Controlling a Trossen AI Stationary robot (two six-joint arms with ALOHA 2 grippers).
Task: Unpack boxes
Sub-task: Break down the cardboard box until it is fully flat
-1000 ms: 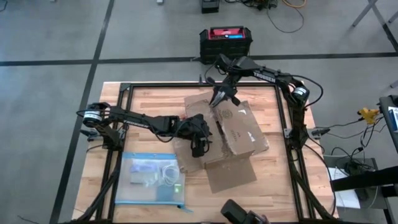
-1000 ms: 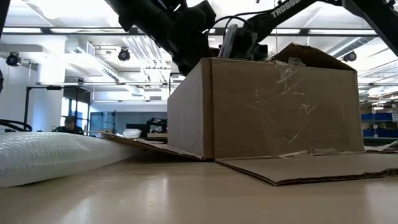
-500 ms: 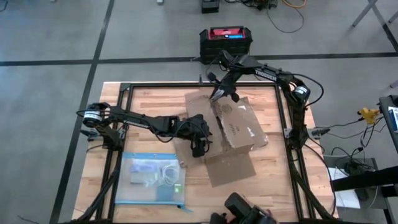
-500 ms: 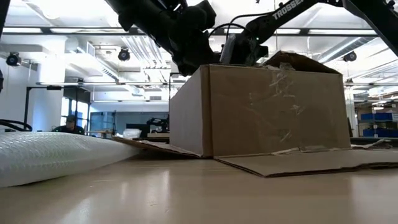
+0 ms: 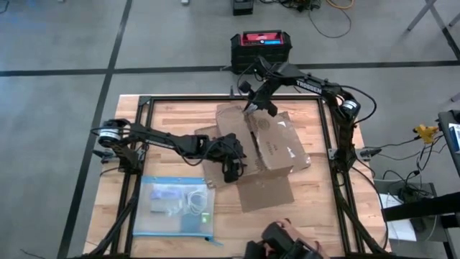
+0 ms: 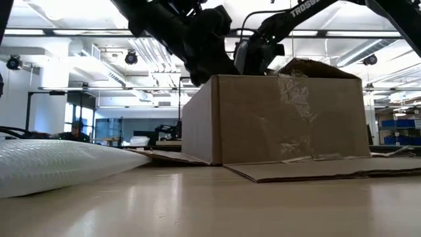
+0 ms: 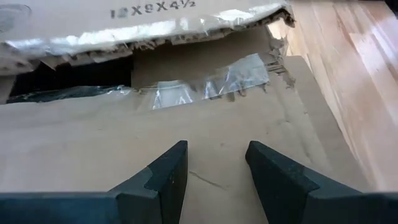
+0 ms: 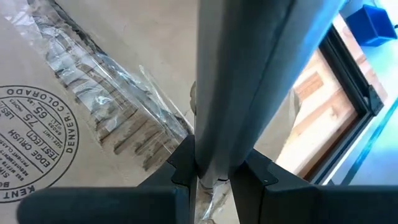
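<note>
Right pincer (image 5: 251, 108) is seen at the far side of the cardboard box (image 5: 269, 147), near the far edge of the counter (image 5: 172, 115). Its two fingers are pressed together on a grey metallic tool that looks like a cutter, its tip at the seam of the box. Left pincer (image 7: 214, 165) is held over a flat flap on the left side of the box, its fingers apart, with nothing held between them.

The box is set in the middle of the counter, a bit toward the right edge. Its top is partly open, and strips of clear tape (image 7: 205, 81) are seen torn along the flaps. One flap is spread flat on the counter toward the near edge.

A clear plastic bag (image 5: 176, 206) with a blue edge is laid near the near left corner, right beside the box. A black crate (image 5: 261, 49) with a red top is seen on the floor past the far edge.

The step in hand seems to be the opening of the flaps. Next, the far flap needs to be pulled back and down, while the box is kept from sliding. Care is needed so the cardboard is not ripped.
</note>
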